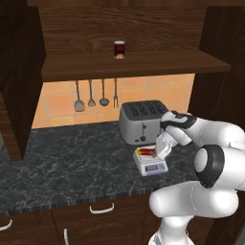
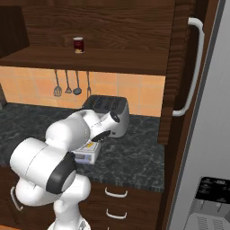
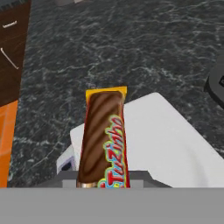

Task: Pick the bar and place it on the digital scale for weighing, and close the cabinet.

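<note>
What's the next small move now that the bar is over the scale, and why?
Probably lower a touch and open the gripper. It is shut on the bar, which hangs right above the digital scale in the hand view; whether it touches the plate I cannot tell. The cabinet stands open, so closing it comes after.

The cabinet (image 1: 134, 28) is dark matt wood, the counter (image 1: 72, 162) glossy black marble, the toaster (image 1: 139, 122) brushed metal, the bar (image 3: 103, 140) perhaps shiny foil.
</note>
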You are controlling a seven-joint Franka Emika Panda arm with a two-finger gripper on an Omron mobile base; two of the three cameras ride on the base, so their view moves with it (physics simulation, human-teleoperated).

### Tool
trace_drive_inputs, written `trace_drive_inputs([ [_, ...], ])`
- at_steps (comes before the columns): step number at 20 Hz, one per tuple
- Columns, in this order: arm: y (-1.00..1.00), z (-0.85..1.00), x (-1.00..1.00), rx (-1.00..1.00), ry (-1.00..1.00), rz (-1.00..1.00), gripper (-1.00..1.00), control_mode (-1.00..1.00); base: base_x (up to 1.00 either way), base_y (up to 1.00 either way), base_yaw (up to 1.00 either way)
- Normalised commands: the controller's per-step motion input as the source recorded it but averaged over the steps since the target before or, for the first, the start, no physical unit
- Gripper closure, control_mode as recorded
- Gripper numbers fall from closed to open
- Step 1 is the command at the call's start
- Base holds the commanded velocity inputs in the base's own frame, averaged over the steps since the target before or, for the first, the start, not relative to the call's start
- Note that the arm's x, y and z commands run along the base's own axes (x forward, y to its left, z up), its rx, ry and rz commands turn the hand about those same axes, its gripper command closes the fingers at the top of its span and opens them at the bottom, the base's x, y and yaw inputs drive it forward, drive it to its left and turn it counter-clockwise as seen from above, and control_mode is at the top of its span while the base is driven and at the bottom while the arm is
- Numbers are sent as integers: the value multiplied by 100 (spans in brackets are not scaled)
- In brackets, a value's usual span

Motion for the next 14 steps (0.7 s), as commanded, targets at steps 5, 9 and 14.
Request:
trace_drive_inputs([
  [5, -4, -17, 19, 0, 0, 1, 100, -100, 0, 0, 0],
  [9, 0, -12, 4, 0, -5, 0, -100, -100, 0, 0, 0],
  [14, 0, 0, -1, 0, -5, 0, -100, -100, 0, 0, 0],
])
